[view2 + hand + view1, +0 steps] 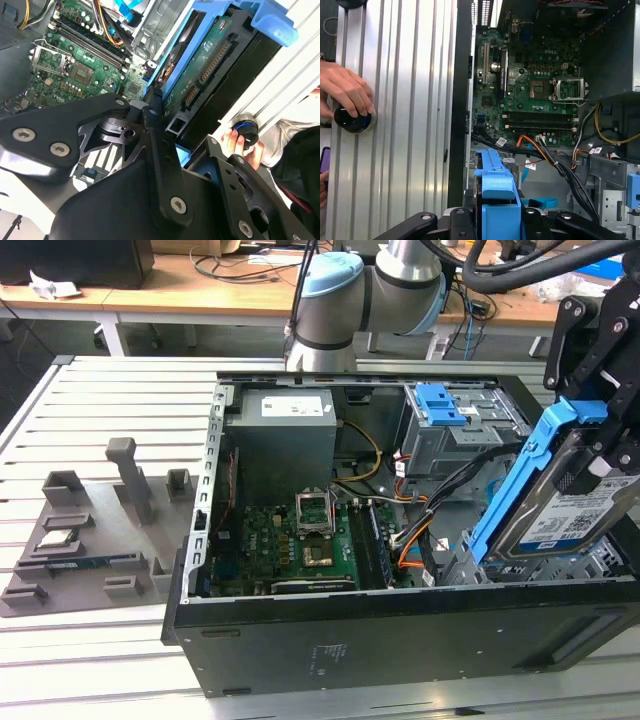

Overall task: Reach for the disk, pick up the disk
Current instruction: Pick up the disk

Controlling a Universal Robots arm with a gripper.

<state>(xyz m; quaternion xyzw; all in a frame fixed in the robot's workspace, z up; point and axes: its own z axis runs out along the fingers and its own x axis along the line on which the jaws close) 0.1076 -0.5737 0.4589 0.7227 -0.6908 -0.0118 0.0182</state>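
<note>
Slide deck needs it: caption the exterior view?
Tool shut on the disk, tilted above the open computer case.

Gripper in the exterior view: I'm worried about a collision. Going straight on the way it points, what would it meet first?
The gripper is shut on the disk, so the disk leads. It would probably meet the computer case near its drive-bay corner; depth is unclear.

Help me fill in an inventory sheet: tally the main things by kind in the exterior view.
Disk: 1
Computer case: 1
Power-supply box: 1
Grey moulded tray: 1
Robot arm: 1
Total: 5
</note>
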